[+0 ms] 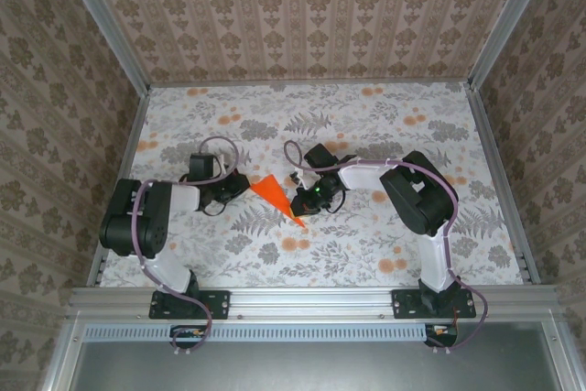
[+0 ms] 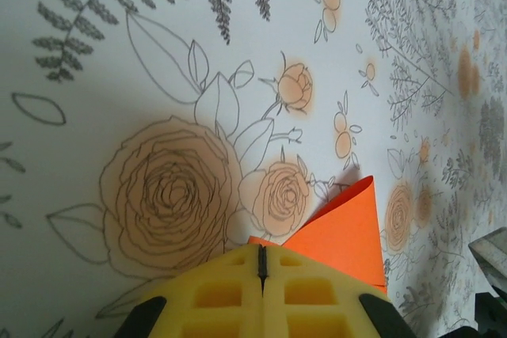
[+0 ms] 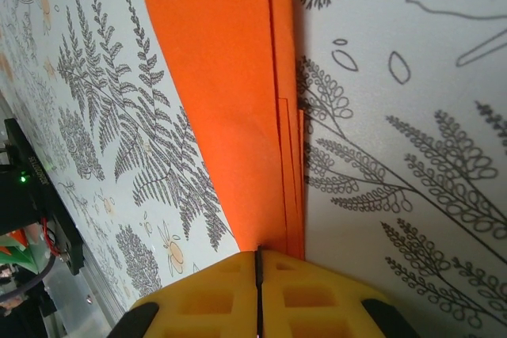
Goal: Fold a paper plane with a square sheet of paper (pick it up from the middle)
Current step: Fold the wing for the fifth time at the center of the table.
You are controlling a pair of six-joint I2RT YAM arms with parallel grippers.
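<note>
The bright orange paper plane (image 1: 273, 193) is a folded pointed wedge held between my two grippers at the middle of the table. Its wide end faces left and its tip points to the near right. My left gripper (image 1: 241, 183) is at the wide end. In the left wrist view its yellow pads (image 2: 261, 249) are pressed together, and the plane (image 2: 344, 235) curls up beyond them. My right gripper (image 1: 299, 197) is at the plane's right edge. In the right wrist view it (image 3: 258, 252) is shut where the plane's stacked folded layers (image 3: 238, 100) meet the pads.
The table (image 1: 366, 254) wears a white cloth printed with grey ferns and pale-orange flowers. Patterned walls stand on the left, right and far sides. A metal rail (image 1: 311, 299) runs along the near edge by the arm bases.
</note>
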